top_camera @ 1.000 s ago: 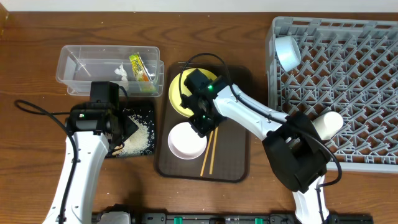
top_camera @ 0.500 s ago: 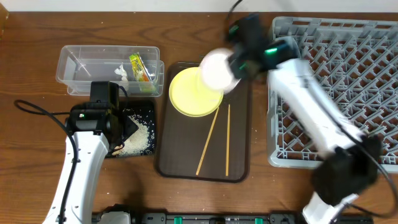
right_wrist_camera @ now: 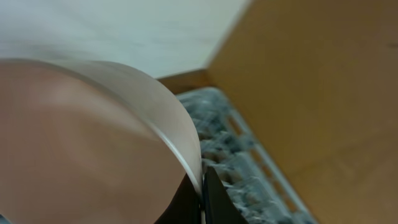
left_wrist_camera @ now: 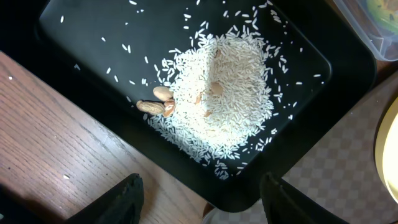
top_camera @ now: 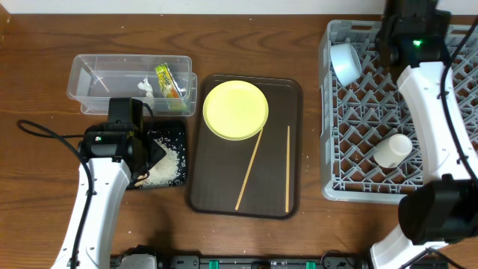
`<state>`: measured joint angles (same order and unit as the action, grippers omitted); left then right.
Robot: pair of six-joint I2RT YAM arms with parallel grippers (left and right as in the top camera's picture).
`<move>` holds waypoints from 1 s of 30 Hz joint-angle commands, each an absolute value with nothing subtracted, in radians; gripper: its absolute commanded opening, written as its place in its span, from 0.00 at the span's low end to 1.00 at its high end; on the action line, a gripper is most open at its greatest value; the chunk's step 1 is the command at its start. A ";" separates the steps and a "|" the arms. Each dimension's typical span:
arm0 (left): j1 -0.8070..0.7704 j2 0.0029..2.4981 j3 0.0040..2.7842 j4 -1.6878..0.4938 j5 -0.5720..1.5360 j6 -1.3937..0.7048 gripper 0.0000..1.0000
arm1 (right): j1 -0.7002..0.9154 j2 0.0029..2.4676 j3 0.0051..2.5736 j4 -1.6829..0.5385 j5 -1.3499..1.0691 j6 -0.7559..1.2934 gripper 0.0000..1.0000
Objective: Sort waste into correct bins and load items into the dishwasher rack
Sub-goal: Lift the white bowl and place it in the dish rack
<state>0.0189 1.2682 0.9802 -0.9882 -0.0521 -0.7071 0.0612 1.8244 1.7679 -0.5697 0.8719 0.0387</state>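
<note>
I'm clamping white bowl (right_wrist_camera: 93, 155) by its rim, right hand (right_wrist_camera: 200, 196) over rack (top_camera: 366, 112), far-right bench corner; left hand (left_wrist_camera: 202, 202) hanging open over rice (left_wrist_camera: 217, 93).

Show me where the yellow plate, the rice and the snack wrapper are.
yellow plate (top_camera: 235, 110), overhead view, centre of its face.
rice (left_wrist_camera: 233, 93), left wrist view, middle of the heap.
snack wrapper (top_camera: 169, 82), overhead view, middle of the wrapper.
</note>
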 commanded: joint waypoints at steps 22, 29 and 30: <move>0.024 1.274 0.978 -0.993 -0.060 -0.717 0.63 | -0.020 2.130 1.771 -0.696 0.953 0.135 0.01; 0.024 1.274 0.978 -0.988 -0.060 -0.717 0.63 | -0.006 2.134 1.771 -0.806 0.908 0.216 0.01; 0.024 1.274 0.978 -0.986 -0.060 -0.717 0.63 | -0.001 2.134 1.771 -0.831 0.899 0.234 0.01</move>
